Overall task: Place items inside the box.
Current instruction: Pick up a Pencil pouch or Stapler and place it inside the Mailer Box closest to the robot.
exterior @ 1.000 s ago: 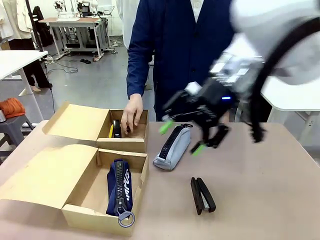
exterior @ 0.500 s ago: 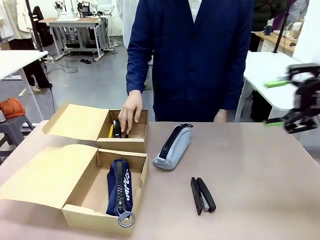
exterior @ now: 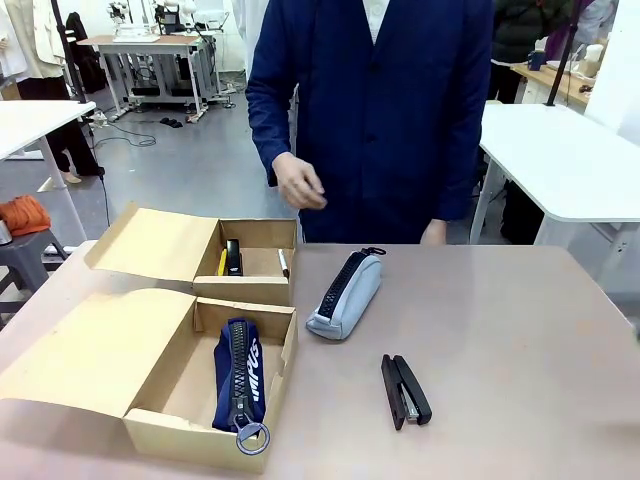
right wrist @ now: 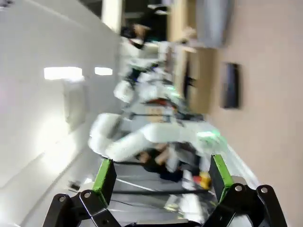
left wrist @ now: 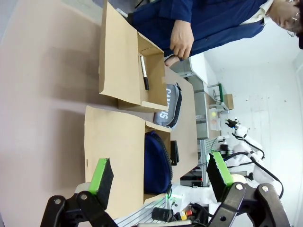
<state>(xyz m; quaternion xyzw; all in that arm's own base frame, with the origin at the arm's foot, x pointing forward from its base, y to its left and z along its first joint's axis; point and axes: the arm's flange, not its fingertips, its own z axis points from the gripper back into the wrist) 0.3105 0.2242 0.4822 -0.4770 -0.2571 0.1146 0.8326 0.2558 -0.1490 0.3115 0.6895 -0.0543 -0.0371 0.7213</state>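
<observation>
Two open cardboard boxes stand at the table's left. The near box [exterior: 160, 395] holds the navy zip pencil case [exterior: 240, 375]. Inside the far box [exterior: 250, 290] lie a yellow utility knife [exterior: 222, 262], a black item [exterior: 233, 257] and a marker pen [exterior: 283, 263]. On the bare table lie the grey pencil case [exterior: 345, 293] and the black stapler [exterior: 405, 390]. My left gripper [left wrist: 161, 172] is open and empty, held away from the boxes, looking at the navy case [left wrist: 156, 163] and the marker [left wrist: 144, 72]. My right gripper [right wrist: 162, 174] is open and empty in a blurred view, with the stapler [right wrist: 230, 86] far off.
A person in a dark blue coat stands at the far edge, one hand [exterior: 298, 183] raised above the far box. The box lids lie folded out to the left. White tables stand behind on both sides. The tabletop [exterior: 520, 340] stretches to the right of the stapler.
My right arm swung from above the grey case off to the right and out of the front view. The person's hand rose out of the far box, where a marker now shows.
</observation>
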